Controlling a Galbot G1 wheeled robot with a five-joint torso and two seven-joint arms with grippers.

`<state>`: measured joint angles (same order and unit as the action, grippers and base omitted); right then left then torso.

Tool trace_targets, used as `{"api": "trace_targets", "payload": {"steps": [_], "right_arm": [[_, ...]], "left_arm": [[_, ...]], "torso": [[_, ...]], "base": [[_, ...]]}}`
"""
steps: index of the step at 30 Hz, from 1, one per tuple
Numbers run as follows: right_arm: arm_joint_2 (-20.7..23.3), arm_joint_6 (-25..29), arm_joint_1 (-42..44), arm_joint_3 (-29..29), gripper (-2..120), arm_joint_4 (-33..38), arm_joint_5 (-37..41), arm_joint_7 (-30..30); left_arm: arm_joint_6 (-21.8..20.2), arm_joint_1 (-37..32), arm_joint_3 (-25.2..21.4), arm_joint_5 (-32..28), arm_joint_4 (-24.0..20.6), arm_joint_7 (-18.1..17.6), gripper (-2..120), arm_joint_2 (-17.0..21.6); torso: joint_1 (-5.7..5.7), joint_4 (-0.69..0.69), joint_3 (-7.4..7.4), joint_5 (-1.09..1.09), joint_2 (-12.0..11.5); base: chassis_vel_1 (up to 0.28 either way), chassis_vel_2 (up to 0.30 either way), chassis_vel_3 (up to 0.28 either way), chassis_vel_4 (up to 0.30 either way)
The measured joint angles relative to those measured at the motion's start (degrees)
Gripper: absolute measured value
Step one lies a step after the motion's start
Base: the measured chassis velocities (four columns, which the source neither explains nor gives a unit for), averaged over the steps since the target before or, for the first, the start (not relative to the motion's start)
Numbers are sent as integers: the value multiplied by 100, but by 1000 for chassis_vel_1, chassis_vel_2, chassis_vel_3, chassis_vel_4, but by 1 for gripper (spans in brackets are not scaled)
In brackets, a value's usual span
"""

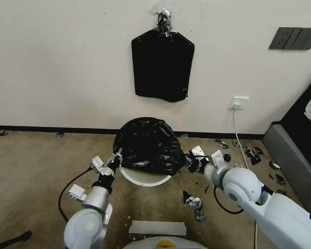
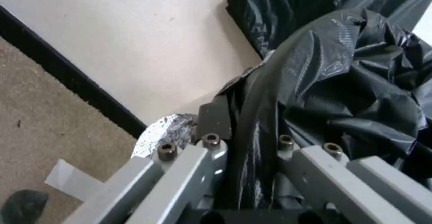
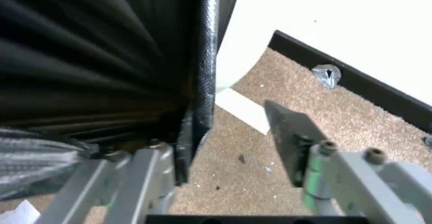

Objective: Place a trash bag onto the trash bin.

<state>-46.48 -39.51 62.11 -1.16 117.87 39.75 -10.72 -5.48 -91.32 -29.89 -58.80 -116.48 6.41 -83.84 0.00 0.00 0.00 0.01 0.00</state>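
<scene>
— Draping over the trash bin (image 1: pixel 144 179), the trash bag (image 1: pixel 148 145) covers the top and the wall-side of it, doesn't it?

— Yes. The glossy black film bulges up in a crinkled dome over the bin's mouth, and a cream-white crescent of the bin's wall stays bare on the side nearest the robot.

— And the grippers, against the bin?

— The left gripper (image 1: pixel 116 158) sits at the bin's left edge, right at the bag's lower hem. In the left wrist view a fold of the bag (image 2: pixel 315 82) runs down between its fingers (image 2: pixel 216 119); the jaws look clamped on that fold.

— The right one?

— The right gripper (image 1: pixel 193 162) is at the bin's right edge, touching the bag's hem. In the right wrist view its jaws stand spread, one finger against the bag (image 3: pixel 90 48), the other finger (image 3: pixel 288 132) apart over the carpet (image 3: pixel 360 116).

— Around the bin?

— Black scraps (image 1: pixel 194 202) lie on the carpet just right of the bin. A strip of tape (image 1: pixel 158 228) lies on the robot's side of it. Above the bin, a flat black bag pack (image 1: pixel 162 65) hangs on the wall (image 1: pixel 58 62).
</scene>
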Motion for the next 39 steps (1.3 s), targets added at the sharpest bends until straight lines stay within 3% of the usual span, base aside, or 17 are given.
{"api": "trace_targets", "payload": {"steps": [5, 7, 9, 13, 39], "right_arm": [[-101, 283, -3, 55, 70, 7, -179, -107], [-137, 339, 1, 87, 74, 33, -205, -132], [-201, 400, 20, 152, 86, 106, -212, -141], [-268, 438, 74, 245, 97, 206, -213, -165], [-422, 454, 534, 930, 100, 690, -489, -147]], "left_arm": [[-178, -50, 4, 682, 7, -266, 5, 12], [-216, -58, 1, 860, 14, -363, 4, 18], [-296, -56, -6, 1111, 41, -550, 4, 25], [-367, -36, -3, 1277, 62, -708, 4, 30], [-377, -41, 0, 1679, 192, -837, 4, -6]], "torso": [[0, 0, 0, -1, 0], [0, 0, 0, -1, 0], [0, 1, 0, -1, 0], [0, 0, 0, -1, 0], [0, 0, 0, -1, 0]], "base": [[0, 0, 0, 0], [0, 0, 0, 0], [0, 0, 0, 0], [0, 0, 0, 0], [0, 0, 0, 0]]}}
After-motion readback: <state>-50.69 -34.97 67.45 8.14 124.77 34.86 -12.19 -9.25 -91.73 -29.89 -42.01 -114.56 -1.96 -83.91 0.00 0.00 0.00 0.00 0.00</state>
